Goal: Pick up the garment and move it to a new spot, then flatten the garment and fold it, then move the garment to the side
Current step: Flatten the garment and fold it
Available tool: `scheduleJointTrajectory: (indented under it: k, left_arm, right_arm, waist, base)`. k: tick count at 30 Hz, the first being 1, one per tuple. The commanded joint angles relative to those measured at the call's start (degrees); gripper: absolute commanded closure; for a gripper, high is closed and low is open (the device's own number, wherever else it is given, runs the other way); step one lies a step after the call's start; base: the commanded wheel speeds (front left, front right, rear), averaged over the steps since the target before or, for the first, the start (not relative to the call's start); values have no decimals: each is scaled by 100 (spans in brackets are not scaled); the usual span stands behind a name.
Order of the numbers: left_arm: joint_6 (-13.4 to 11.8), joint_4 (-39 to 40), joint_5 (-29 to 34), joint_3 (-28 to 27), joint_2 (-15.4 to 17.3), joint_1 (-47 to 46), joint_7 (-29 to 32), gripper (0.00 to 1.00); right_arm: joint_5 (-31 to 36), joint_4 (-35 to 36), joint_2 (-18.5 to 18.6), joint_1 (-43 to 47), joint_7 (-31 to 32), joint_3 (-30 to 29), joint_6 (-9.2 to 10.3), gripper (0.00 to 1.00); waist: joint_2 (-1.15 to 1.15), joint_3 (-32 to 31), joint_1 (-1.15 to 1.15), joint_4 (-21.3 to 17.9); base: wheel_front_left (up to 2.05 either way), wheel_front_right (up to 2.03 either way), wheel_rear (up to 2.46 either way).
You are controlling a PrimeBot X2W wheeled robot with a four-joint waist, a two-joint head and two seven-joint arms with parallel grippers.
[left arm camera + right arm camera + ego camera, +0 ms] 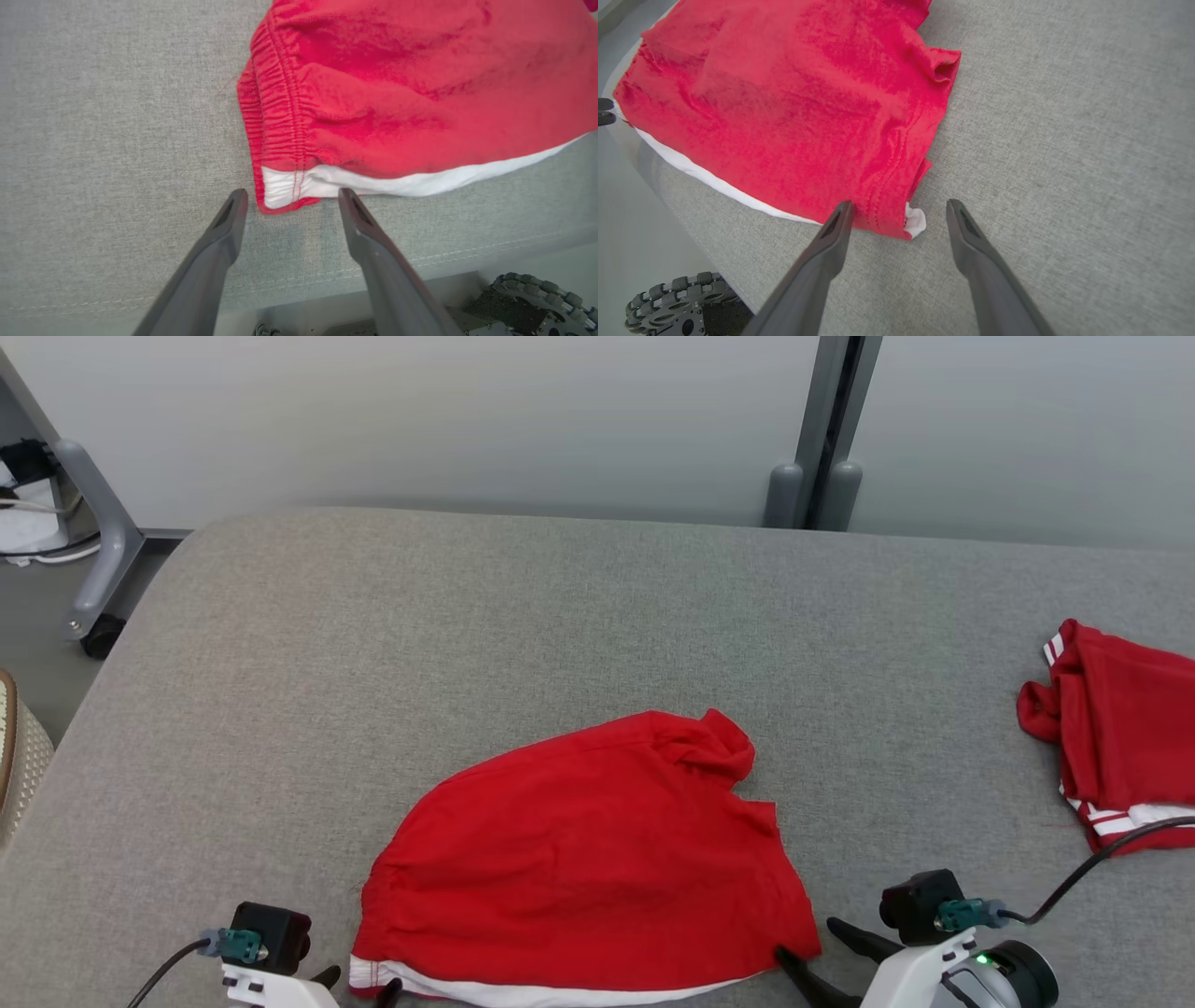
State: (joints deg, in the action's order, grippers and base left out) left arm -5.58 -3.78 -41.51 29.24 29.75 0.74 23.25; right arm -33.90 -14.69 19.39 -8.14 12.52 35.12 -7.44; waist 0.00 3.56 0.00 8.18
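Observation:
The garment [588,859] is a pair of red shorts with a white side stripe. It lies spread, with some wrinkles, near the front edge of the grey fabric table [560,616]. My left gripper [359,983] stands open at its front left corner. In the left wrist view the white-striped waistband corner [280,189] lies right between the tips of that gripper [293,196]. My right gripper [808,941] stands open at the front right corner. In the right wrist view the hem corner [915,221] sits between that gripper's [900,205] tips, and the left fingertip [843,214] touches the cloth edge.
A second red garment [1120,737] with white stripes lies folded at the table's right edge. A grey cart leg on a caster [93,523] stands on the floor at the far left. A grey wall post [822,429] rises behind the table. My wheeled base [677,303] shows below the front edge.

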Motion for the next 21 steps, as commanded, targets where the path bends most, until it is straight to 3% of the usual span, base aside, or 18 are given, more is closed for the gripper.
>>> scheduleJointTrajectory:
  k: [1, 8, 9, 10, 11, 12, 13, 14, 15, 21]
  left_arm:
    - [50, -56, -20, 2, 17, -107, -2, 0]
    - [296, -488, -40, 95, -137, -424, -80, 0]
    - [348, -577, -44, 133, -177, -500, -77, 1]
    - [365, -619, -45, 144, -191, -527, -79, 11]
    - [403, -662, -55, 157, -204, -549, -90, 39]
    - [422, -699, -61, 171, -220, -568, -99, 58]
    - [459, -724, -73, 185, -232, -592, -101, 73]
    - [498, -744, -85, 186, -241, -617, -123, 100]
    - [510, -774, -91, 189, -246, -634, -140, 100]
    - [574, -796, -147, 179, -218, -503, -217, 100]
  right_arm:
    - [-55, -29, 14, -65, -35, 33, -11, 0]
    - [-205, -228, -18, -303, -103, 276, -11, 0]
    - [-263, -278, -18, -350, -129, 334, -11, 7]
    - [-295, -321, -25, -352, -134, 369, -11, 25]
    - [-313, -359, -25, -365, -147, 394, -11, 42]
    - [-347, -386, -24, -390, -163, 420, -11, 56]
    - [-370, -404, -24, -418, -167, 450, -11, 67]
    - [-403, -420, -23, -437, -193, 479, -11, 76]
    - [-429, -441, -24, -445, -216, 517, -11, 100]
    - [-663, -483, 27, -424, -322, 632, -11, 100]
  waist:
    - [0, 42, 0, -6]
    - [0, 183, 0, -15]
    - [0, 200, 0, -8]
    - [0, 202, 0, -3]
    - [0, 202, 0, 1]
    - [0, 199, 0, 5]
    - [0, 196, 0, 9]
    - [0, 192, 0, 12]
    - [0, 178, 0, 15]
    - [0, 6, 0, 1]
  base:
    - [0, 0, 0]
    - [0, 0, 0]
    - [0, 0, 0]
    - [0, 0, 0]
    - [0, 0, 0]
    - [0, 0, 0]
    - [0, 0, 0]
    - [0, 0, 0]
    - [0, 0, 0]
    - [0, 0, 0]
